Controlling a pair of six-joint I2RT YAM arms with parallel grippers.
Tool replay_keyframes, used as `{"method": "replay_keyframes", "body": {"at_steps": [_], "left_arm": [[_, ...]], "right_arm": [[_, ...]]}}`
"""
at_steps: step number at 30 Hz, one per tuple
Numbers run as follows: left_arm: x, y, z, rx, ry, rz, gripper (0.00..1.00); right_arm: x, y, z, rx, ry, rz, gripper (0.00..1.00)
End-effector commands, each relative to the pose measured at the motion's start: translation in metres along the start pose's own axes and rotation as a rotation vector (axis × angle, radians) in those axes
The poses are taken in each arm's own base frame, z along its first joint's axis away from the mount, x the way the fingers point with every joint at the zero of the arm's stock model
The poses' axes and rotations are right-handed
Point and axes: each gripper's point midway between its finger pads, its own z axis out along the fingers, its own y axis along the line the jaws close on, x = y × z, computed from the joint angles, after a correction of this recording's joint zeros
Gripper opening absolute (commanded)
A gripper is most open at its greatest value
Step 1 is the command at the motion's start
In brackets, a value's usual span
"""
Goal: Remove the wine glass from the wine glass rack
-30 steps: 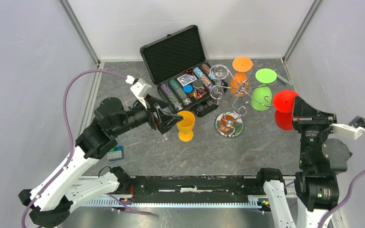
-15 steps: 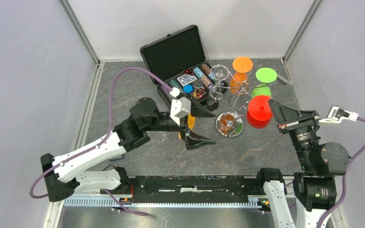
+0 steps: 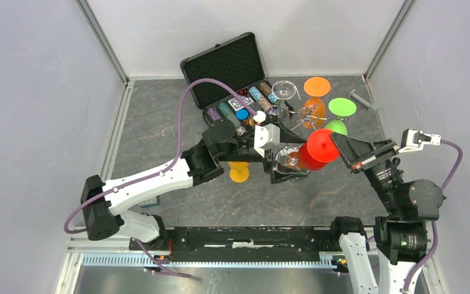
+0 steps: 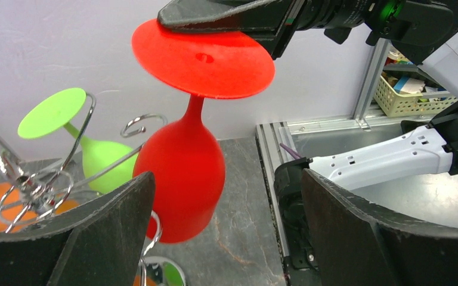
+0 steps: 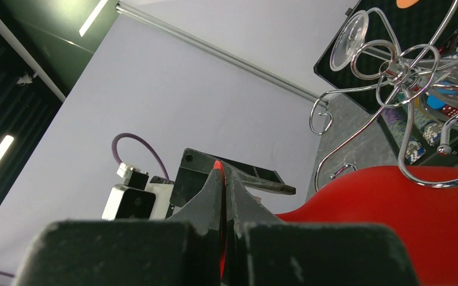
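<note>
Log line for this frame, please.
right gripper: shut on red wine glass foot | glass: inverted, close to wine glass rack | left gripper: open, jaws flanking bowl

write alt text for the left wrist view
A red wine glass hangs upside down, pinched by its foot in the right gripper, just ahead of the left gripper and its open jaws. A green glass hangs on the wire rack at left.

Bright even light, faint shadows, crisp top view; right wrist's near fingers (image 5: 125, 250) soft-focus.
</note>
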Motion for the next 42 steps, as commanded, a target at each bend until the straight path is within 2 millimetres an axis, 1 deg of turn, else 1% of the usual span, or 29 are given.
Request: {"method": "replay_keyframes", "body": {"at_steps": [1,4,8,11,14,19,21,23,24,25,26,27,30,32,33,37,39,40,42], "left_arm": [[-0.046,0.007,0.015,0.000,-0.144,0.129,0.88],[-0.047,0.005,0.027,0.033,-0.154,0.107,0.78],[-0.046,-0.005,0.042,0.092,-0.182,0.061,0.70],[-0.045,-0.011,0.051,0.126,-0.206,0.025,0.61],[-0.047,-0.015,0.053,0.142,-0.234,-0.006,0.51],[-0.051,-0.019,0.051,0.159,-0.254,-0.040,0.37],[-0.052,-0.022,0.050,0.169,-0.247,-0.043,0.27],[-0.050,-0.021,0.049,0.164,-0.241,-0.054,0.11],[-0.050,-0.021,0.049,0.157,-0.239,-0.059,0.05],[-0.051,-0.020,0.047,0.150,-0.240,-0.062,0.02],[-0.050,-0.020,0.047,0.147,-0.239,-0.065,0.02],[-0.051,-0.020,0.045,0.143,-0.240,-0.070,0.02],[-0.059,-0.022,0.040,0.133,-0.253,-0.094,0.02],[-0.067,-0.020,0.036,0.110,-0.263,-0.127,0.02],[-0.073,-0.019,0.033,0.093,-0.267,-0.143,0.02],[-0.099,-0.009,0.022,0.002,-0.277,-0.197,0.02],[-0.115,-0.001,0.013,-0.065,-0.296,-0.198,0.02],[-0.124,0.003,0.008,-0.102,-0.311,-0.199,0.02],[-0.139,0.022,-0.004,-0.216,-0.329,-0.229,0.02]], "right_arm": [[0.007,0.029,-0.007,-0.078,0.052,-0.008,0.00],[0.008,0.031,-0.009,-0.072,0.054,-0.012,0.00],[0.009,0.033,-0.011,-0.071,0.057,-0.013,0.00],[0.009,0.032,-0.010,-0.067,0.056,-0.012,0.00],[0.009,0.032,-0.010,-0.065,0.058,-0.011,0.00],[0.009,0.030,-0.010,-0.062,0.059,-0.006,0.00],[0.009,0.029,-0.011,-0.061,0.055,-0.007,0.00],[0.009,0.030,-0.011,-0.064,0.052,-0.010,0.00],[0.008,0.031,-0.011,-0.066,0.049,-0.011,0.01],[0.008,0.031,-0.011,-0.068,0.044,-0.015,0.06],[0.007,0.031,-0.011,-0.069,0.038,-0.018,0.14],[0.005,0.032,-0.011,-0.073,0.030,-0.026,0.26],[0.000,0.031,-0.011,-0.072,-0.005,-0.059,0.56],[-0.004,0.032,-0.012,-0.076,-0.035,-0.097,0.72],[-0.007,0.032,-0.013,-0.078,-0.054,-0.119,0.77],[-0.016,0.038,-0.015,-0.100,-0.112,-0.246,0.85],[-0.020,0.046,-0.017,-0.131,-0.136,-0.334,0.88],[-0.021,0.050,-0.017,-0.144,-0.141,-0.373,0.89],[-0.018,0.061,-0.017,-0.198,-0.129,-0.431,0.89]]}}
